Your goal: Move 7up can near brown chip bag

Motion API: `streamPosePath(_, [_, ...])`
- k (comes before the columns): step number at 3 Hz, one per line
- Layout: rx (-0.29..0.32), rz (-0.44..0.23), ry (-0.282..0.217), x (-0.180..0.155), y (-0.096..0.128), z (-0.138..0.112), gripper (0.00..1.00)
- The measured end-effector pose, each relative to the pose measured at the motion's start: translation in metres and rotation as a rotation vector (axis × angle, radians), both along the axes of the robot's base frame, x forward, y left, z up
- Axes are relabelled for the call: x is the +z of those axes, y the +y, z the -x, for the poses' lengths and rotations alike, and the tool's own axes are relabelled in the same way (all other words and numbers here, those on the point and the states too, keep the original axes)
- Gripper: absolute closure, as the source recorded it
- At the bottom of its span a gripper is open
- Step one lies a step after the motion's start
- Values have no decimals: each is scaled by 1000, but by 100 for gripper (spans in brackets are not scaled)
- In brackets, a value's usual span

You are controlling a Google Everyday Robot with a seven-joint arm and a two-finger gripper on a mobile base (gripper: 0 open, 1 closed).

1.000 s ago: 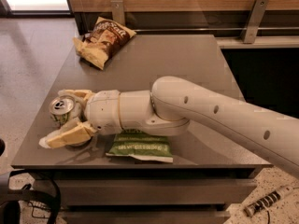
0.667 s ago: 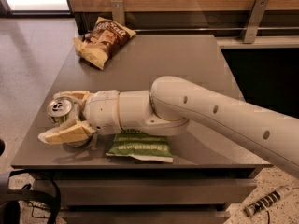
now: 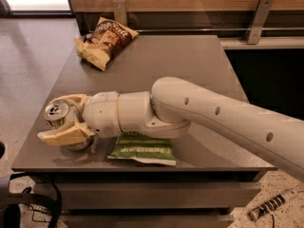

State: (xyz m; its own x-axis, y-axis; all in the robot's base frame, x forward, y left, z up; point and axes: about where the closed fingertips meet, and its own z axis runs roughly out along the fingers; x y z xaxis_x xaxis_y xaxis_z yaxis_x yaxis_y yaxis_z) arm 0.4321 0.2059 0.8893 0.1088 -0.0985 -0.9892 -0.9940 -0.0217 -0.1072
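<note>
The 7up can (image 3: pixel 58 114), white and green with a silver top, is at the front left corner of the grey table (image 3: pixel 180 65), tilted with its top towards the left. My gripper (image 3: pixel 66 118) is around it, with one finger (image 3: pixel 73 99) behind the can and the other finger (image 3: pixel 64 136) in front, both pressed against it. The brown chip bag (image 3: pixel 105 39) lies at the far left corner of the table, well away from the can.
A green snack bag (image 3: pixel 142 148) lies flat at the table's front edge, partly under my arm (image 3: pixel 213 115). The table's left and front edges are close to the can. A wooden wall with metal brackets (image 3: pixel 259 13) stands behind the table.
The gripper and the can have shifted slightly left and towards the front edge. The lower finger now sits closer across the can. The bags have not moved.
</note>
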Motion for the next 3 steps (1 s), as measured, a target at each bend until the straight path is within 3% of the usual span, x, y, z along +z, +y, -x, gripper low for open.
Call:
streamPosePath(1, [1,0,-1,0,0,0,100])
streamPosePath(2, [-21,-54,45,13,-26,-37,100])
streamPosePath(3, [-66,-106,102,39,-73,-97,100])
